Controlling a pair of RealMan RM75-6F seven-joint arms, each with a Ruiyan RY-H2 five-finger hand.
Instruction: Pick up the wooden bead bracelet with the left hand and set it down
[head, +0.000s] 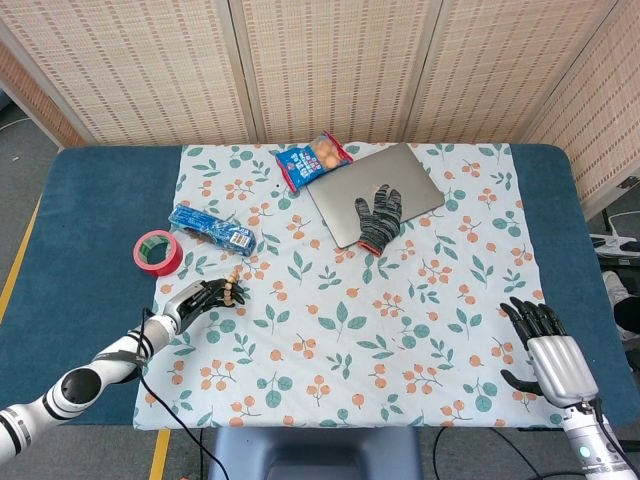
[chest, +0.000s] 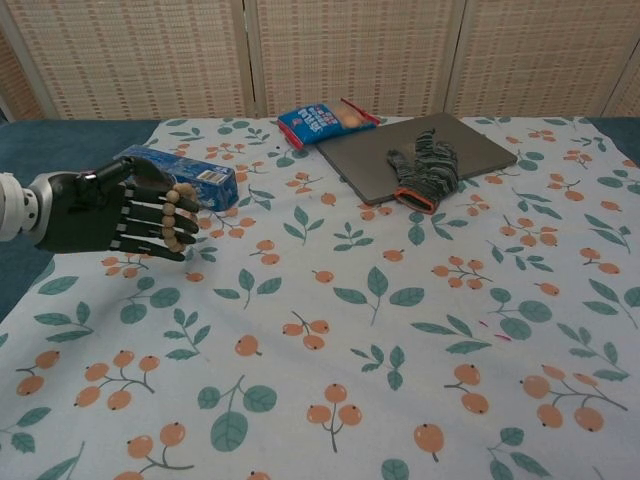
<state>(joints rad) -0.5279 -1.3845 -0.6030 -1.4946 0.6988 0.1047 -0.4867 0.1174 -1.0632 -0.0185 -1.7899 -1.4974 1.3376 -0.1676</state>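
The left hand holds the bracelet above the cloth, the beads draped across the front of its fingers, which are partly curled and spread just enough to keep the loop hooked. The thumb sits above the loop, near its top. The step in hand looks like the setting-down: the bracelet is lifted and has yet to touch the cloth.

To do it well, I would lower the hand until the beads across the fingers nearly meet the cloth, then uncurl the fingers slowly so the loop slides off forward and does not snag. Opening while still high would likely let the beads bounce or roll. A bare patch of cloth lies just under and ahead of the fingertips; the blue packet lies just beyond the fingers, so keeping the drop short of it avoids a tangle. In the head view the tape roll sits behind and to the outer side of the hand, well out of the way.

The bracelet is a loop of small round light-brown wooden beads, hanging slack and curved over the dark fingers.

The right hand rests far off, fingers extended and apart, holding nothing
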